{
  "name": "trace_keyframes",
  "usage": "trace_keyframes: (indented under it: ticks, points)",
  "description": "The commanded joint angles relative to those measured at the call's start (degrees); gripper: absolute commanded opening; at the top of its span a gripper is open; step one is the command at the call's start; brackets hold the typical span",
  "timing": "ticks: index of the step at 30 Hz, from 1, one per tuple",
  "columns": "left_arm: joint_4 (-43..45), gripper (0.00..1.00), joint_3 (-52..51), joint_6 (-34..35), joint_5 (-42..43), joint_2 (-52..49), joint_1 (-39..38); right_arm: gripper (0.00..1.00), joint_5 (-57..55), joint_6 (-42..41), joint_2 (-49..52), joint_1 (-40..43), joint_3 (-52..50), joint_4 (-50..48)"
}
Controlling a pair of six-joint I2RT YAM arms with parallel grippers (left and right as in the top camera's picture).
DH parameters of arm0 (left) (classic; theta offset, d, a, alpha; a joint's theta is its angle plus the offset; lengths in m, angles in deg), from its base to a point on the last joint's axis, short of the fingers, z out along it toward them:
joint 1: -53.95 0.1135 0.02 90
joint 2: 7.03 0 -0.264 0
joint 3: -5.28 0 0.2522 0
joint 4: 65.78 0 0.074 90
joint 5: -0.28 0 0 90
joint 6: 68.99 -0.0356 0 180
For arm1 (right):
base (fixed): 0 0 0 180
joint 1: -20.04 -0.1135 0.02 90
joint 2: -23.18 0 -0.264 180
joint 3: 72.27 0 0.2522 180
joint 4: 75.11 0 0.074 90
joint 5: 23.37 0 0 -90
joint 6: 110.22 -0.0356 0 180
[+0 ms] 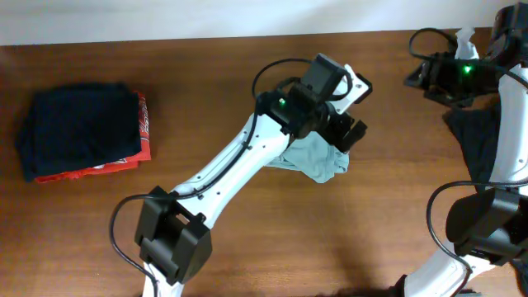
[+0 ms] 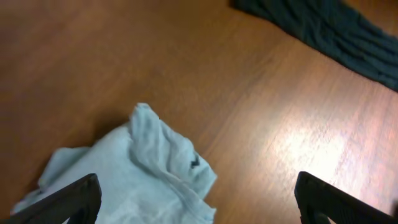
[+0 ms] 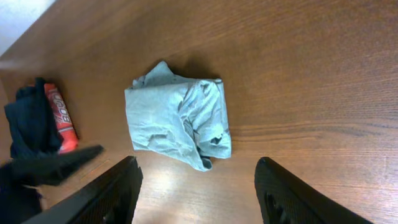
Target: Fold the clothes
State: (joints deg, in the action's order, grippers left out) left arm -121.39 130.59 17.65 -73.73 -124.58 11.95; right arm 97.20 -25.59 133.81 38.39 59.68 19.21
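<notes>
**The Shirt Lies on the Table, Both Grippers Hold Nothing**

The pale grey-blue T-shirt (image 3: 177,115) lies near the middle of the brown wooden table (image 1: 247,66). It is bunched into a small, wrinkled bundle that is roughly square. One corner sticks up a little on the side nearest the back edge of the table. Nothing is holding the shirt.

The left gripper (image 2: 196,186) hangs right over the shirt. Its two black fingers (image 2: 74,199) stand very wide apart, one on each side of its camera view. Part of the shirt shows between them, lower down, and there is bare wood beside it. The fingers do not touch the cloth in that view.

The right gripper (image 3: 199,163) is off to the right side of the table and looks across at the shirt. Its fingers are apart too, with nothing between them but the table. The shirt is well away from them.

A stack of folded clothes, navy with red under it (image 1: 82,132), sits far to the left, well apart from the shirt. A loose dark garment (image 1: 478,140) lies at the right edge of the table, partly under the right arm.
</notes>
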Motion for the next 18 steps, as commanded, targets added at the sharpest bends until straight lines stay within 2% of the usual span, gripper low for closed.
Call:
trace_keyframes:
  ticks: [1, 5, 9, 17, 18]
  points:
    - [-2.45, 0.99, 6.36, 3.74, -0.66, 0.7, 5.05, 0.64, 0.26, 2.23, -0.79, -0.09, 0.83, 0.9]
    - [-8.07, 0.99, 10.54, 5.33, -0.63, 1.22, 11.41, 0.65, -2.1, 6.62, -0.33, -2.32, -1.07, 3.93]
    - [-12.57, 0.99, 10.8, 5.33, -0.66, 1.22, 15.43, 0.66, -8.02, 6.67, -0.24, -6.29, -5.7, 3.76]
    - [-15.96, 0.99, 10.8, 5.25, -0.87, 1.22, 18.82, 0.65, -9.92, 6.4, -0.22, -16.7, -20.31, -9.07]
    - [-16.13, 0.99, 10.75, 5.25, -1.18, 1.2, 18.91, 0.62, -10.47, 5.97, -0.22, -18.23, -22.88, -11.89]
